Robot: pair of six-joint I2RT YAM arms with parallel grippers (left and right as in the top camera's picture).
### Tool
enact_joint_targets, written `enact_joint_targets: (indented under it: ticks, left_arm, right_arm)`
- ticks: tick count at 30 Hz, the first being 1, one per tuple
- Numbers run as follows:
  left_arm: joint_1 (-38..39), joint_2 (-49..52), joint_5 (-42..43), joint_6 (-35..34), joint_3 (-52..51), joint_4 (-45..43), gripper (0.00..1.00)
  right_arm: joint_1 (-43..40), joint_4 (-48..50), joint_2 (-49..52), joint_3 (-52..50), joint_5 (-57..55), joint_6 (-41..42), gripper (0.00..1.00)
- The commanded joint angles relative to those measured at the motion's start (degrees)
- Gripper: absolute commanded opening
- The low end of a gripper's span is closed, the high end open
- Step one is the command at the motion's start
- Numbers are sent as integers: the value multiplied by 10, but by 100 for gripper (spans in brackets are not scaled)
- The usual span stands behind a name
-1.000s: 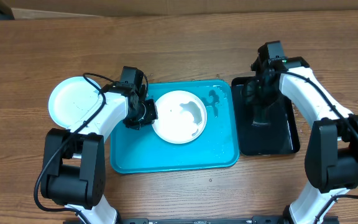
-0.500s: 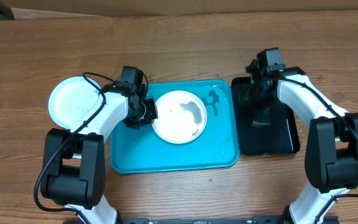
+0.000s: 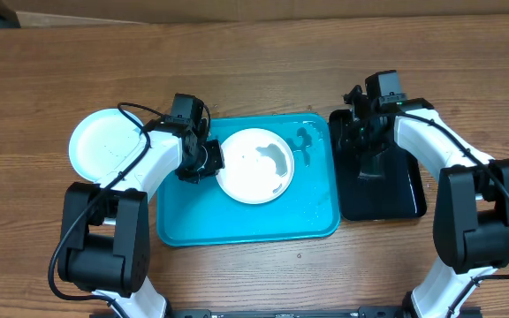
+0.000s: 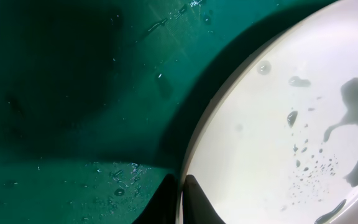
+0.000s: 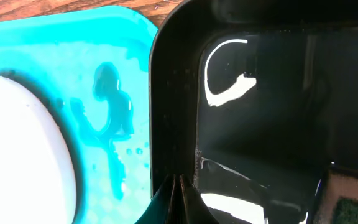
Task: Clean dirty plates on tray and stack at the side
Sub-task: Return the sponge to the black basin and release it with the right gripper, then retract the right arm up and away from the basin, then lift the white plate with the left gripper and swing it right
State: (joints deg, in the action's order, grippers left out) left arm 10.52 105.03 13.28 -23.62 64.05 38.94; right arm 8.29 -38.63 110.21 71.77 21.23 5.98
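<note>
1. Plate (image 3: 254, 168) rim pinched in your L claw (image 4: 182, 194), nearly shut, prob. to steady it on tray (image 3: 237, 225) beneath the claw.
2. R claw (image 5: 176, 194) is fully shut, empty, over black tray (image 5: 173, 74); sponge (image 5: 353, 208) just beside it.

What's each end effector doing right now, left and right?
Left end effector: closed on the rim of the round white plastic plate.
Right end effector: closed, empty, above the glossy black plastic tray.
</note>
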Motion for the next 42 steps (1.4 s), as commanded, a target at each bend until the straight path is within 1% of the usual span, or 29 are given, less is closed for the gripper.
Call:
enact_joint_targets:
  ticks: [1, 11, 17, 19, 21, 22, 23, 24, 25, 29, 32, 33, 35, 36, 37, 38, 39, 40, 42]
  left_arm:
    - [4, 6, -4, 9, -2, -2, 8]
    - [4, 6, -18, 9, -2, -2, 8]
    - [4, 6, -18, 9, -2, -5, 8]
    - [4, 6, -18, 9, -2, -5, 9]
    - [4, 6, -18, 9, -2, -4, 12]
    - [4, 6, -18, 9, -2, -3, 17]
    - [4, 6, -20, 9, -2, -1, 24]
    - [4, 6, -26, 9, -2, 2, 28]
    - [4, 6, -31, 9, -2, 4, 29]
    - [4, 6, -33, 2, -3, 7, 29]
    - [4, 6, -33, 2, -7, 5, 28]
    - [4, 6, -33, 2, -9, 3, 28]
    - [5, 6, -34, -5, -16, -1, 27]
    - [4, 6, -33, -10, -19, -3, 27]
    - [4, 6, -33, -13, -21, -5, 27]
    - [4, 6, -33, -13, -21, -5, 26]
    - [4, 6, -33, -13, -21, -5, 25]
    - [4, 6, -33, -13, -21, -6, 23]
    - [4, 6, -33, -13, -21, -6, 21]
  right_arm:
    - [3, 5, 2, 0, 25, -2, 4]
    - [2, 7, -12, 15, 37, -1, 4]
    - [2, 11, -12, 15, -4, 0, 4]
    - [-7, 6, -18, 30, -6, 0, 4]
    - [-20, -16, -29, 61, -6, 3, 4]
    - [-26, -27, -34, 76, -6, 3, 4]
    - [-36, -42, -40, 96, -6, 3, 4]
    - [-46, -56, -44, 113, -7, 2, 4]
    - [-60, -74, -48, 135, -8, 2, 4]
    - [-125, -123, -49, 193, -46, 2, 4]
    - [-175, -123, -48, 194, -86, 2, 5]
    - [-192, -126, -47, 193, -99, 2, 7]
    - [-224, -135, -46, 190, -114, 2, 8]
    - [-242, -141, -46, 189, -115, 3, 10]
    - [-259, -146, -46, 189, -115, 6, 17]
    - [-274, -147, -46, 188, -115, 15, 29]
    - [-285, -147, -46, 185, -115, 21, 49]
    - [-298, -146, -46, 185, -115, 31, 100]
    - [-316, -146, -46, 185, -116, 39, 100]
